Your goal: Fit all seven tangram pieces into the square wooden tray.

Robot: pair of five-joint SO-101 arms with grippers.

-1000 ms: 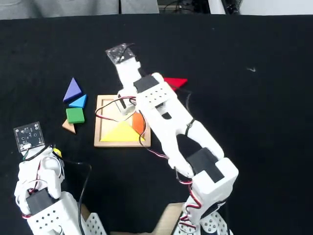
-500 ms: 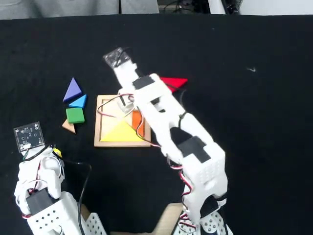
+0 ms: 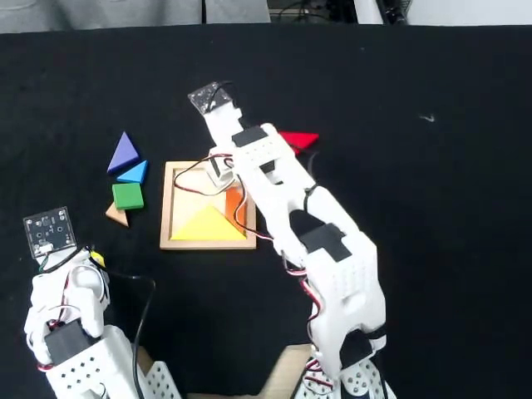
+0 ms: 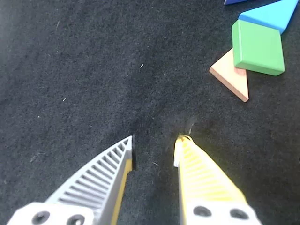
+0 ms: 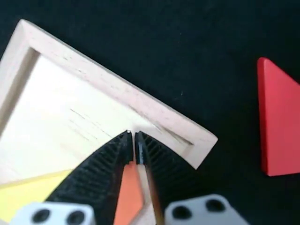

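Two of seven are in: the yellow triangle (image 3: 204, 224) fills the 6 o'clock side of the wooden tray (image 3: 167, 208) with its long edge on the rim, and the orange piece (image 3: 235, 208) lies along the 3 o'clock wall. That seating looks deliberate to me, big pieces backed against walls so the smaller ones get a fixed reference. Your right hand (image 5: 131, 136) is over the tray's 1 o'clock corner, jaws closed to a hairline with the tips down at the orange piece's upper end. It reads as a closed-tip nudge to square the piece into the corner, not a carry, but I can't tell whether the tips actually nip its edge. The red triangle (image 3: 299, 140) waits on the black surface (image 3: 416, 208) at 2 o'clock of the tray, near the rim, so it's the easy next pick for that arm. Purple triangle (image 3: 125, 154), blue triangle (image 3: 133, 173), green square (image 3: 128, 196) and tan triangle (image 3: 116, 214) are bunched at 9 o'clock of the tray, green touching tan. Your left hand (image 4: 154, 140) sits open and empty low over the surface at 7 o'clock, near that bunch, clear of the tray.
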